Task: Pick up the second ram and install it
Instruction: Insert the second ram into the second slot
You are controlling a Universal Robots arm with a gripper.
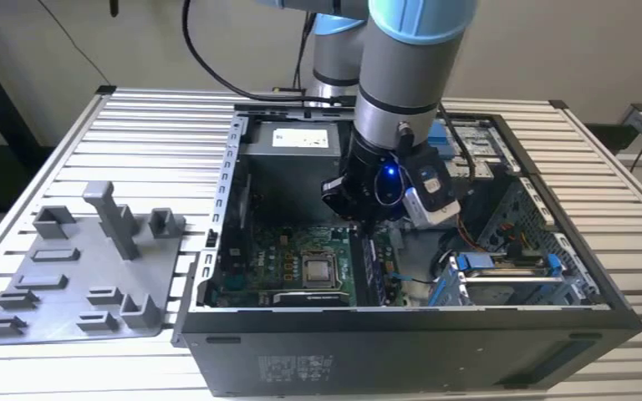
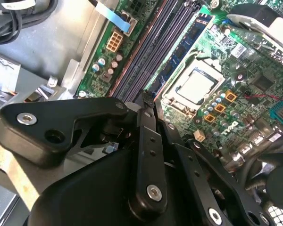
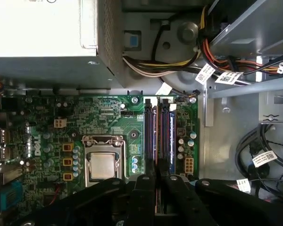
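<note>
Right at the front of the exterior view, the dark computer case [image 1: 410,351] lies open-side up on the slatted metal table [image 1: 154,125]. A grey fixture plate [image 1: 76,284] with upright blocks rests just beside the case, on the exterior view's left.

Inside the case, the green motherboard [image 1: 287,267] lies flat, with the square processor socket [image 1: 321,270] near its front edge. The hand [image 1: 364,224] hangs low over the board, just behind and to the exterior view's right of that socket.

In the first wrist view its black linkage reaches down over the near end of the parallel memory slots [image 3: 156,127], which run beside the socket. I cannot tell from any view whether the hand is closed on something or free.

In the second wrist view a slim blue-green ram stick [image 2: 181,51] stands on edge in the slot row closest to the socket, just beyond the tip of the hand. Whether it is the second ram, I cannot tell.

Farther back sits the grey power supply [image 1: 298,150], with a bundle of cables [image 3: 151,63] leaving it. To the exterior view's right of that, the grey and blue arm [image 1: 405,75] rises out of the case.
</note>
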